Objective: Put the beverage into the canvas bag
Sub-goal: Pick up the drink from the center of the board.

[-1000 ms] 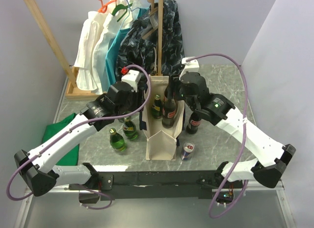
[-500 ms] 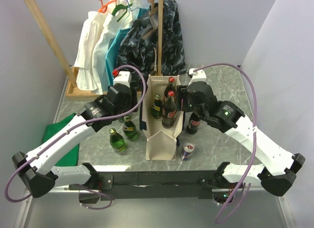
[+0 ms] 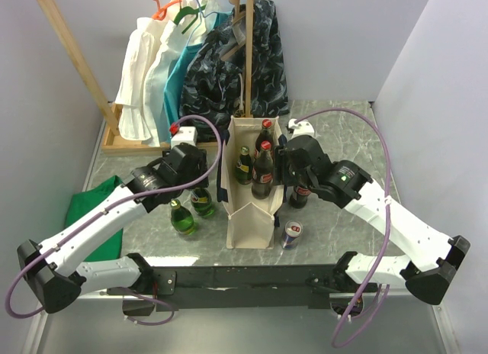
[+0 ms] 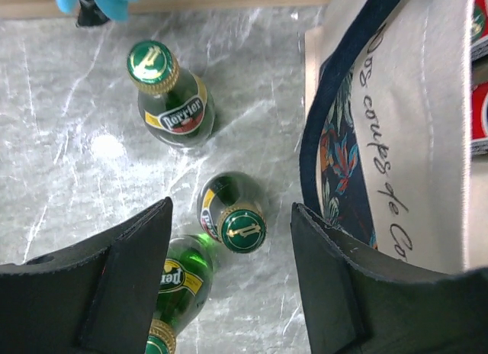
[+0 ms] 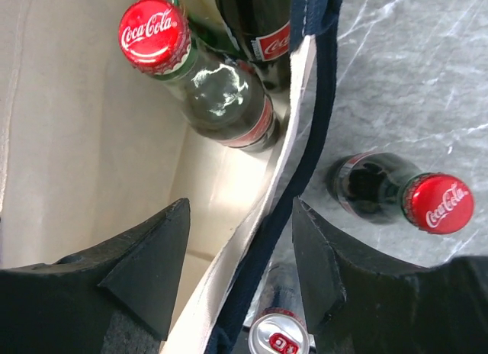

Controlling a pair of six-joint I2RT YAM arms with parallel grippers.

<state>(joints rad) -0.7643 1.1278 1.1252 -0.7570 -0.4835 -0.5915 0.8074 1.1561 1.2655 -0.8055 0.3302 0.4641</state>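
I count three bottles (image 3: pixel 263 169) in the canvas bag (image 3: pixel 252 224), left gripper (image 4: pixel 232 217) and right gripper (image 5: pixel 242 217) part open and empty, five drinks (image 3: pixel 181 218) left on the worktop (image 4: pixel 76 102).

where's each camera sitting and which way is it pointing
top external: fixed above and behind the robot, looking down at the canvas bag, table and clothes rack; both arms show.
left wrist: on the left arm, facing down at three Perrier bottles beside the bag; its open fingers at bottom.
right wrist: on the right arm, facing down over the bag's rim: Coca-Cola bottles inside, Coca-Cola bottle outside; its open fingers at bottom.
shared: top and right wrist both show the Coca-Cola bottle outside and the can.
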